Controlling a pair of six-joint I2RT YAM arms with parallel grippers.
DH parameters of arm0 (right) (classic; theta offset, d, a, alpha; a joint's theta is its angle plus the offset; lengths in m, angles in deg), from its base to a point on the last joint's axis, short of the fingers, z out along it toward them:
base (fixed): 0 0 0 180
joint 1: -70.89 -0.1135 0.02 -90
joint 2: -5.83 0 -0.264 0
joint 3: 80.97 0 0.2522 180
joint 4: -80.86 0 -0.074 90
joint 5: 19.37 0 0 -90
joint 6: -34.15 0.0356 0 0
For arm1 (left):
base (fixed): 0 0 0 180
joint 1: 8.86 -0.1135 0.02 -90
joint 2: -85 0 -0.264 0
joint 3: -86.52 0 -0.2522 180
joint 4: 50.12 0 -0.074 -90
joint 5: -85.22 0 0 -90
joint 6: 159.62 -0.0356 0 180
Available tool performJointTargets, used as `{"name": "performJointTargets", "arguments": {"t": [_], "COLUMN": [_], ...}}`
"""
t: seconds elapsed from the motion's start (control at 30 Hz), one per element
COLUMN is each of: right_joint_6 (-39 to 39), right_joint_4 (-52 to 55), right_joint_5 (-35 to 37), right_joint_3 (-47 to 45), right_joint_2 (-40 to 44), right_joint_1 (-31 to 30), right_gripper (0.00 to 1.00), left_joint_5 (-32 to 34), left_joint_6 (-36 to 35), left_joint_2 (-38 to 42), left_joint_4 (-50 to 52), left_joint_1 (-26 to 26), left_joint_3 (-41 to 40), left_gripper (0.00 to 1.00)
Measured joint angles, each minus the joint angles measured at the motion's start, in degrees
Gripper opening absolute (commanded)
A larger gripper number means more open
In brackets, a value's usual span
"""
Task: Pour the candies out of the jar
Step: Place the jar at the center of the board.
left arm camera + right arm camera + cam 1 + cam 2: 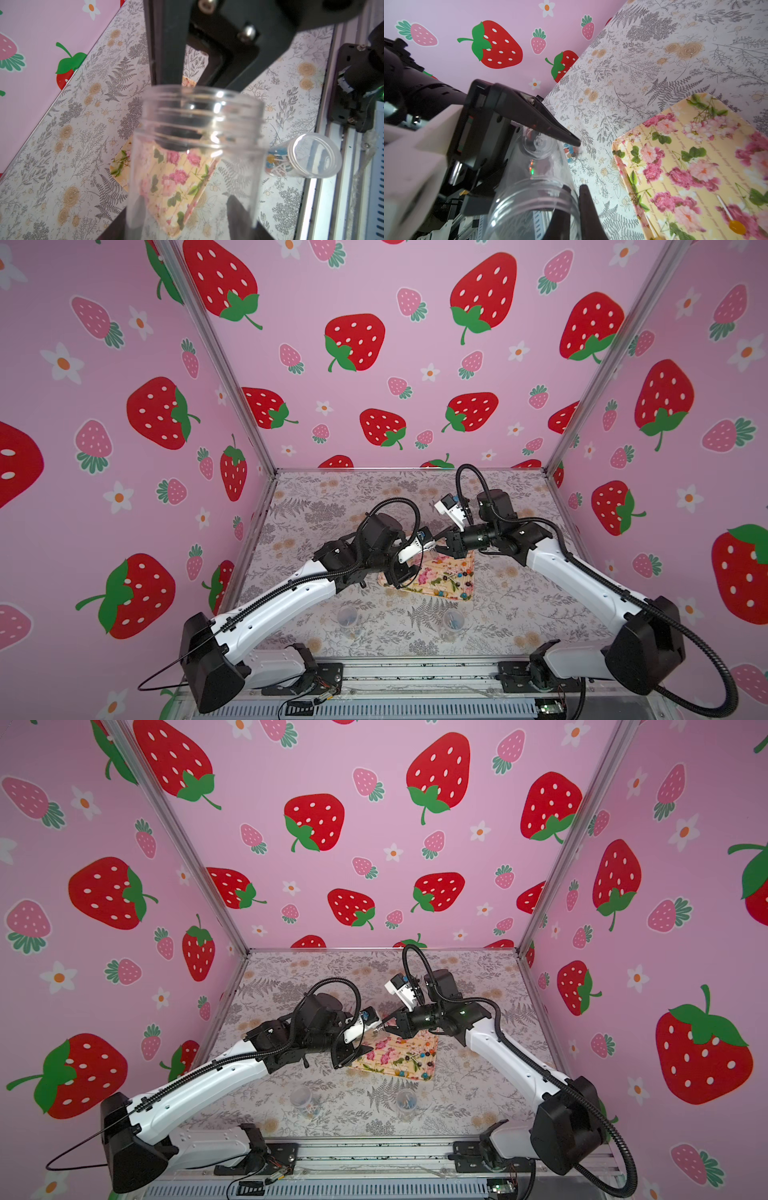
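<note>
One clear jar (195, 145) hangs in the air between the two arms. It lies on its side over the far corner of the flowered tray (620, 166), or just beside that corner. The right gripper (573, 199) is closed on the wall of the jar's mouth, with one finger inside the opening and one outside. The left gripper (187, 207) has its fingers on both sides of the jar's bottom end. I cannot tell whether they press on it or only stand beside it.

The jar looks empty, because the print of the tray shows straight through it. The candies (451, 577) lie scattered on the tray in both top views, and one orange lollipop (737, 227) is near in the right wrist view. Two other jars (347, 616), with candies inside, stand near the front of the table (332, 506).

I judge the jar to be thin, stiff plastic, so very light when empty, smooth and rather slippery. A pinch on the rim alone grips little surface, so the jar may swing or turn around that point. The threaded neck gives ridges against sliding, and a hold across the body would be steadier. A hard squeeze could bend the wall. The candies are tiny and hard. Their round heads will roll, and their sticks could catch across the mouth.
</note>
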Motion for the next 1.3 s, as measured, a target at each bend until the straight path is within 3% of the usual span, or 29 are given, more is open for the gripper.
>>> {"name": "performJointTargets", "arguments": {"t": [0.3,0.47,0.67,0.87,1.07,1.3], "right_joint_6": [0.1,-1.2,-5.2,-9.4,-12.8,-14.8], "right_joint_4": [3.6,10.9,21.4,30.8,37.8,43.0], "right_joint_5": [7.6,18.1,36.7,49.1,56.1,59.7], "right_joint_3": [1.3,7.9,17.8,30.6,41.5,47.5], "right_joint_2": [-0.2,-3.5,-12.7,-24.7,-34.9,-42.0], "right_joint_1": [0.3,4.4,10.2,12.1,12.0,10.8], "right_gripper": [0.00,0.00,0.00,0.00,0.00,0.00], "left_joint_5": [4.0,8.5,12.6,13.5,13.4,13.5], "left_joint_6": [2.6,5.6,10.6,14.5,16.9,18.3], "left_joint_2": [4.7,11.7,18.2,21.4,21.8,22.4], "left_joint_4": [-2.6,-4.4,-6.6,-7.9,-8.3,-8.7], "left_joint_1": [0.0,0.0,0.0,0.0,0.0,0.0], "left_joint_3": [-2.0,-6.2,-11.6,-15.3,-16.7,-17.3], "left_gripper": [0.99,0.99,0.99,0.99,0.99,0.99]}}
